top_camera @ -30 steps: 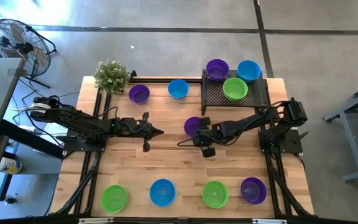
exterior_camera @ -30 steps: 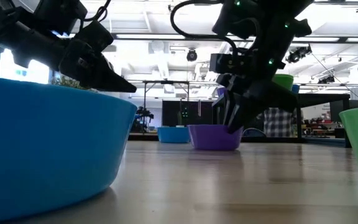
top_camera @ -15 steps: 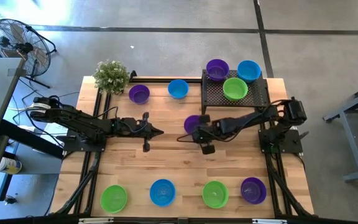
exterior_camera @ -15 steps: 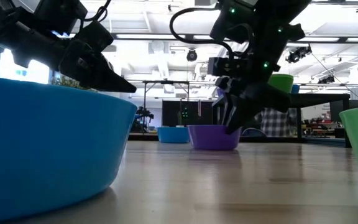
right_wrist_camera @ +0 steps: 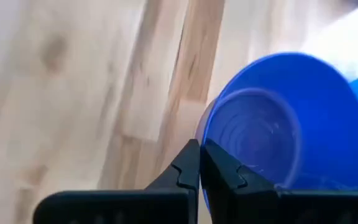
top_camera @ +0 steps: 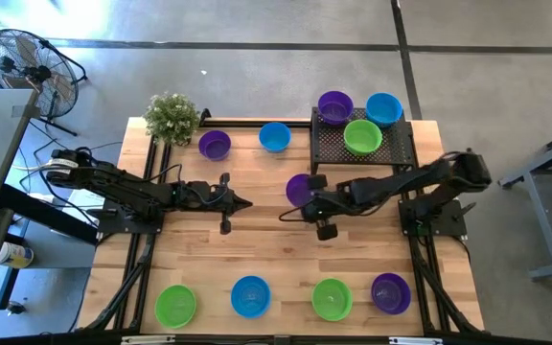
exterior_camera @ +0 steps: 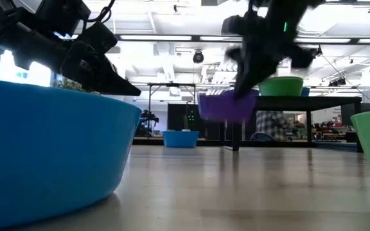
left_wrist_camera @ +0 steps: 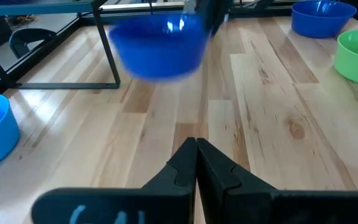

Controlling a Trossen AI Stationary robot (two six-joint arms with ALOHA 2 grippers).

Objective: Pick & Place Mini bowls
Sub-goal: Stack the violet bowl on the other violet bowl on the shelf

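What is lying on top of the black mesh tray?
On the tray sit three bowls: a purple bowl, a blue bowl and a green bowl. What is inside them is hard to tell; the mesh under them is covered.

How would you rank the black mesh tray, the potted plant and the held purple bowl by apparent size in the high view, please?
1. Black mesh tray.
2. Potted plant.
3. Purple bowl, lifted by the right gripper, so slightly nearer the camera.
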